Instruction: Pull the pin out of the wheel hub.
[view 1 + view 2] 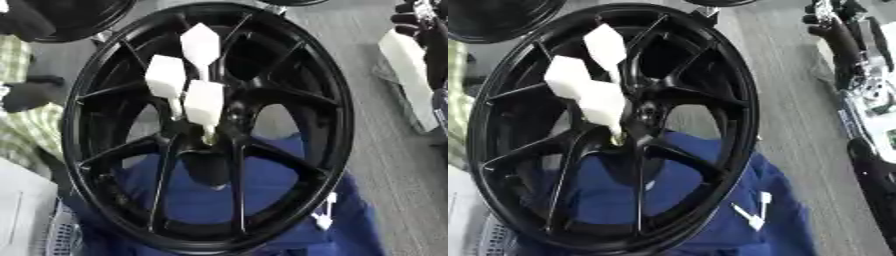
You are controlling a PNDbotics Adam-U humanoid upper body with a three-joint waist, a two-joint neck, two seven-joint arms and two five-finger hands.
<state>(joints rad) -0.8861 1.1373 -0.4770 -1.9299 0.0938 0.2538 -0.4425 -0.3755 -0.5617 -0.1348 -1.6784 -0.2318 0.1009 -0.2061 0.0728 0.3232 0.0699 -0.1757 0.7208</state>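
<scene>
The black wheel hub point(210, 130) fills the frame's centre, propped over a blue cloth point(710, 210), so its three white pins point(204, 102) face up for pulling. The left hand shows at the left edge, the right hand point(837, 32) upper right; its finger state cannot be told.

Right robot hand point(409, 20): black, showing at the upper right corner of both eye views and cut off in part by the picture's edge. It is sitting well apart from the middle of the scene and is not touching anything that can be made out. Its grasp is not readable here.

Right arm point(846, 50): black with silver and pale parts, coming in from the upper right corner and running down along the right edge. A dark rounded section is showing lower on that same edge in the right eye view; whether it is joining this arm cannot be told.
</scene>
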